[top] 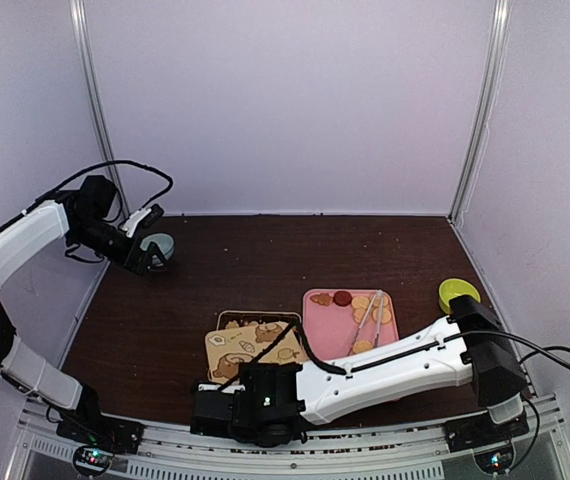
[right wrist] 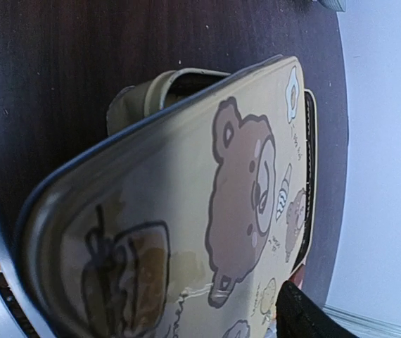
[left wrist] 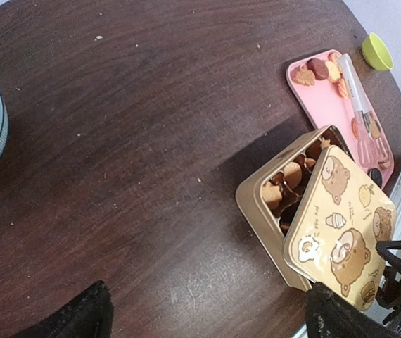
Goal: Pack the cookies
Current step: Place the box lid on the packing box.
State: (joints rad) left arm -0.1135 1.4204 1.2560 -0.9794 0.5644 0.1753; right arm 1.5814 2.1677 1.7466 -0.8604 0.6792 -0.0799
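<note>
Brown cookies (left wrist: 290, 184) fill an open gold tin (left wrist: 264, 218). Its bear-printed lid (left wrist: 341, 225) lies askew over the tin's near part, leaving the far end uncovered. More cookies (left wrist: 325, 69) lie on a pink tray (left wrist: 313, 105). My right gripper (top: 227, 392) is right at the lid's near edge. In the right wrist view the lid (right wrist: 186, 211) fills the frame and one finger (right wrist: 302, 317) stands far out to the right, so the jaws are open. My left gripper (left wrist: 207, 317) hangs wide open over bare table, far left of the tin.
White-handled tongs (left wrist: 359, 98) rest on the pink tray among the cookies. A teal bowl (top: 160, 245) sits at the far left beside my left gripper (top: 150, 255). A small green cup (top: 458, 293) stands right of the tray. My right arm spans the table's near edge.
</note>
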